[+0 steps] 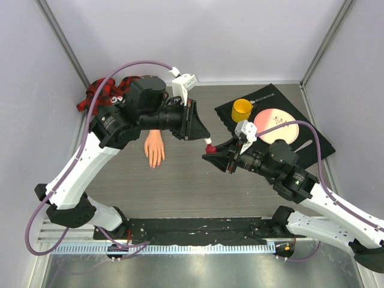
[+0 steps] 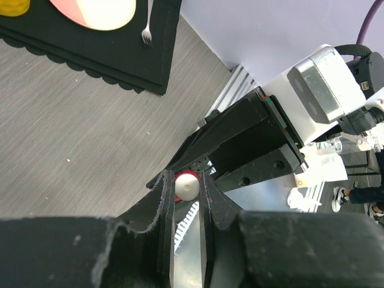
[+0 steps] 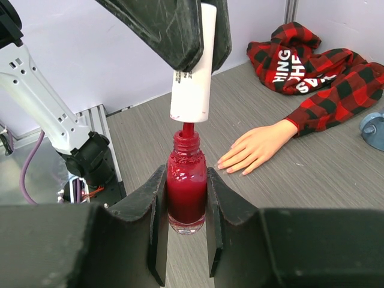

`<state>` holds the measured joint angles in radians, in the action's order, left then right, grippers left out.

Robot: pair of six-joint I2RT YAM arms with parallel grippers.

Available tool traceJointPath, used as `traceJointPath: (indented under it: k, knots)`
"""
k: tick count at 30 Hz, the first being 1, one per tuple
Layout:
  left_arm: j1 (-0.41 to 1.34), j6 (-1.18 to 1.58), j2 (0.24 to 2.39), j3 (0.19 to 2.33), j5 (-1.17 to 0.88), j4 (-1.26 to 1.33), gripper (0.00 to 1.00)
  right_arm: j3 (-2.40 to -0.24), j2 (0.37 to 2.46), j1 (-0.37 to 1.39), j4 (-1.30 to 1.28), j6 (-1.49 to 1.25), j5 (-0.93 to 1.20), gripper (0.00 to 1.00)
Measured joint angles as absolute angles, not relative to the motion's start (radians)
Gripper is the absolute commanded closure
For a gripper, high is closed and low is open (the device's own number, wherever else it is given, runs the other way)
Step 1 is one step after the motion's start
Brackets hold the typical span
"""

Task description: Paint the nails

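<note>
The peach mannequin hand (image 1: 154,148) lies palm down on the table, its plaid sleeve (image 1: 107,91) running to the back left; its small nails (image 3: 231,166) show in the right wrist view. My right gripper (image 3: 186,198) is shut on the red polish bottle (image 3: 186,186), held upright above the table at the centre (image 1: 209,147). My left gripper (image 2: 186,185) is shut on the white cap (image 3: 193,72), lifted just off the bottle's neck; the brush stem (image 3: 188,127) still reaches into the neck. The cap's top shows between the left fingers (image 2: 186,186).
A black placemat (image 1: 273,120) at the back right holds a pink plate (image 1: 277,125), a yellow cup (image 1: 242,110) and a fork (image 2: 146,30). Grey walls close the back and sides. A blue-grey object (image 3: 373,129) sits at the right wrist view's right edge.
</note>
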<state>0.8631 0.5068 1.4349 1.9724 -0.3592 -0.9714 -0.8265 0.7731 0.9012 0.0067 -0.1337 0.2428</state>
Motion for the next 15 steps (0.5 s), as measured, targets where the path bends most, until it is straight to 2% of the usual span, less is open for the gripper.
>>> traceJointPath:
  k: [15]
  knots:
    - [0.862,0.493,1.424,1.979,-0.342,-0.970,1.00,-0.822,0.781,0.901,0.022,-0.138,0.249,0.99]
